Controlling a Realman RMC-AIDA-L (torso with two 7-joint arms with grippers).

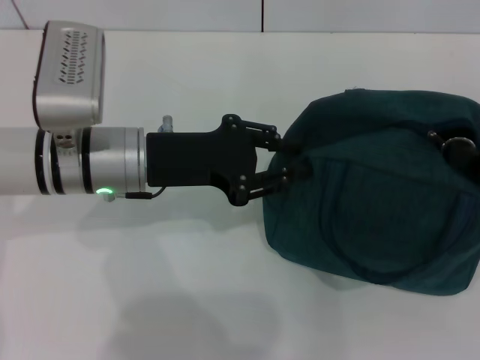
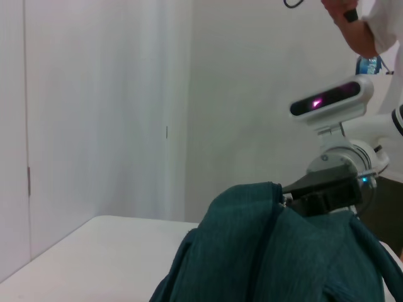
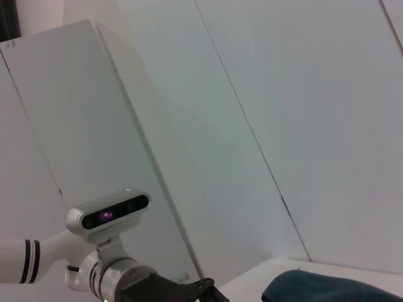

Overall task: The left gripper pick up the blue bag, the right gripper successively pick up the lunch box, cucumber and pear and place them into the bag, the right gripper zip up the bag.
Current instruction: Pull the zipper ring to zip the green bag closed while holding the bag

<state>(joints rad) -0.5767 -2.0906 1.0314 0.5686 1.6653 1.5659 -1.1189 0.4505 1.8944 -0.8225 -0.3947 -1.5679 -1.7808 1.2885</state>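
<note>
1. Left end effector (image 1: pixel 279 159) — reaches in from the left, level above the white counter (image 1: pixel 150 285), fingers half open, closing at the left edge of the blue bag (image 1: pixel 375 195). Bag sits at the right of the head view, bulging, top apparently closed.
2. Judged step: zipping or finishing. To do it well, the left grip should hold the fabric taut and steady so the zip line stays straight while the right side pulls along it — no lifting, no twisting.
3. Right end effector (image 2: pixel 321 192) — seen from the left wrist view just behind the bag's top ridge, at or touching the fabric; open or closed, cannot tell.
4. Hidden: lunch box, cucumber, pear not visible anywhere — presumably inside. Zip pull not made out. Bag's right end is cut off in the head view.
</note>
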